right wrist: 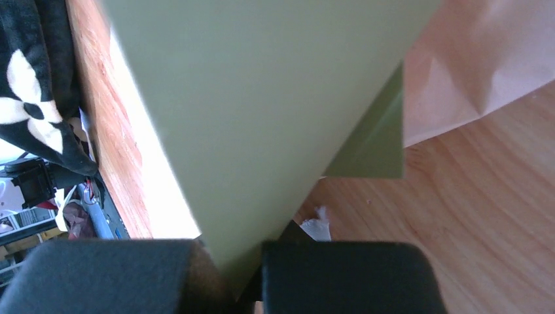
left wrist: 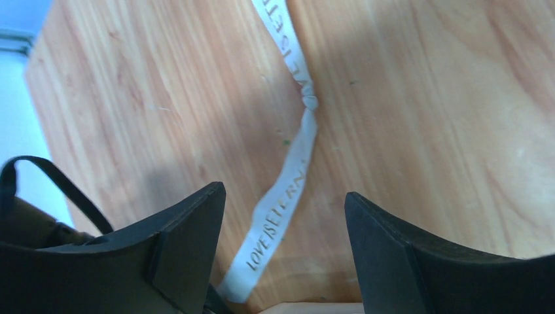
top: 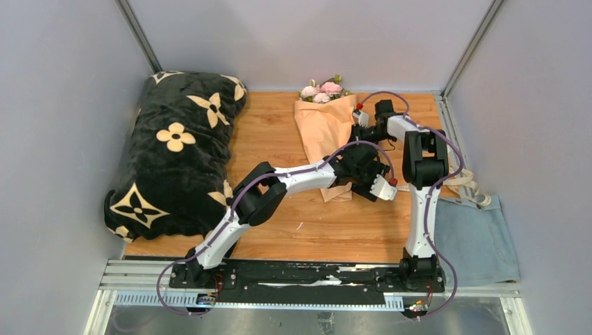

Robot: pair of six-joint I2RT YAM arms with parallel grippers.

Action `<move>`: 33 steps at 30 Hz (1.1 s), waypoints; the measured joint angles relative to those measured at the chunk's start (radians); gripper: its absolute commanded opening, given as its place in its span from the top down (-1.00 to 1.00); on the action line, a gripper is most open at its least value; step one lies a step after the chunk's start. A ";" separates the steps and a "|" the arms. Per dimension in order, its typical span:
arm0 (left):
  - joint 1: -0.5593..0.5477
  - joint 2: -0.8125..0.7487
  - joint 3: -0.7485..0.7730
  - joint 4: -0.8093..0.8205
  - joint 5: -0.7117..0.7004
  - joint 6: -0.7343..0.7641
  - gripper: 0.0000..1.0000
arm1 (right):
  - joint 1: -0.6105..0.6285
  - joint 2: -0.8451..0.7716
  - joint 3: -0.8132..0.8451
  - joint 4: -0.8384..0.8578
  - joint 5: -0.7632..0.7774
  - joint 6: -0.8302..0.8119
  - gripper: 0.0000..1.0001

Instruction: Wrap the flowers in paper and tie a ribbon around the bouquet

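Three views, and each holds something the others lack.

Only the overhead view gives the whole bouquet point(top: 324, 129). It is a peach-tan cone lying on the wooden tabletop point(top: 279, 230) at centre frame. The flowers point(top: 321, 91) are at its upper end by the back wall, and its narrow end points down the frame. This view also takes in a black pillow with cream flower shapes point(top: 174, 153) at the left and a grey-blue cloth point(top: 482, 241) at the lower right, off the wood.

Only the left wrist view shows the ribbon point(left wrist: 291, 163) close up, a cream strip printed with dark letters. It lies flat on the wood with a small twist or knot in the upper middle of the frame. It runs from the top edge down into the gap of the left tool point(left wrist: 285, 252), whose jaws stand wide. The strip lies between the two fingers and appears to touch neither. From overhead, this tool point(top: 359, 178) sits just at the cone's narrow end, on its right.

Only the right wrist view shows the olive green face of the paper point(right wrist: 262, 111), which fills the upper middle of the frame, with the peach face at the upper right. The right tool point(right wrist: 229, 275) is closed on this sheet, pinching it between its pads. From overhead it point(top: 361, 129) is at the cone's right edge, below the flowers.
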 measured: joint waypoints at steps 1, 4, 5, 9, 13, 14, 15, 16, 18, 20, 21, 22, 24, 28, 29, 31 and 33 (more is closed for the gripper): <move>0.002 0.000 0.000 0.013 0.003 0.020 -0.53 | -0.003 0.010 0.016 -0.018 0.003 -0.010 1.00; 0.005 0.012 0.000 0.063 0.005 0.068 -0.42 | -0.009 0.026 0.048 -0.058 0.018 -0.032 1.00; 0.004 0.018 -0.003 0.085 0.005 0.083 -0.38 | -0.009 0.026 0.055 -0.069 0.027 -0.039 1.00; 0.004 0.031 -0.041 0.165 0.003 0.148 -0.14 | -0.010 0.031 0.082 -0.105 0.060 -0.058 1.00; 0.004 0.044 -0.054 0.204 0.002 0.204 0.32 | -0.010 0.050 0.123 -0.150 0.074 -0.073 1.00; 0.004 0.048 -0.054 0.212 0.002 0.213 0.46 | -0.010 0.054 0.132 -0.160 0.077 -0.076 1.00; 0.004 0.053 -0.055 0.216 0.002 0.218 0.56 | -0.010 0.055 0.134 -0.165 0.079 -0.078 1.00; 0.004 0.058 -0.057 0.225 0.003 0.230 0.60 | -0.010 0.055 0.135 -0.168 0.081 -0.081 1.00; 0.004 0.065 -0.060 0.229 0.002 0.234 0.83 | -0.010 0.055 0.137 -0.172 0.085 -0.085 1.00; 0.004 0.067 -0.071 0.238 0.000 0.250 1.00 | -0.011 0.055 0.137 -0.173 0.085 -0.088 1.00; 0.003 0.067 -0.073 0.239 -0.001 0.251 1.00 | -0.011 0.055 0.137 -0.173 0.085 -0.089 1.00; 0.003 0.067 -0.080 0.247 -0.004 0.258 1.00 | -0.012 0.055 0.137 -0.174 0.084 -0.093 1.00; 0.002 0.067 -0.089 0.264 -0.010 0.259 1.00 | -0.014 0.055 0.136 -0.176 0.082 -0.097 1.00; 0.002 0.067 -0.093 0.286 -0.027 0.189 1.00 | -0.019 0.050 0.127 -0.172 0.078 -0.098 1.00; 0.001 0.067 -0.093 0.291 -0.032 0.153 1.00 | -0.021 0.044 0.118 -0.167 0.078 -0.098 1.00; 0.001 0.066 -0.090 0.293 -0.040 0.083 1.00 | -0.024 0.031 0.097 -0.153 0.077 -0.097 1.00; 0.001 0.064 -0.073 0.267 -0.050 0.006 1.00 | -0.026 0.016 0.073 -0.141 0.076 -0.094 1.00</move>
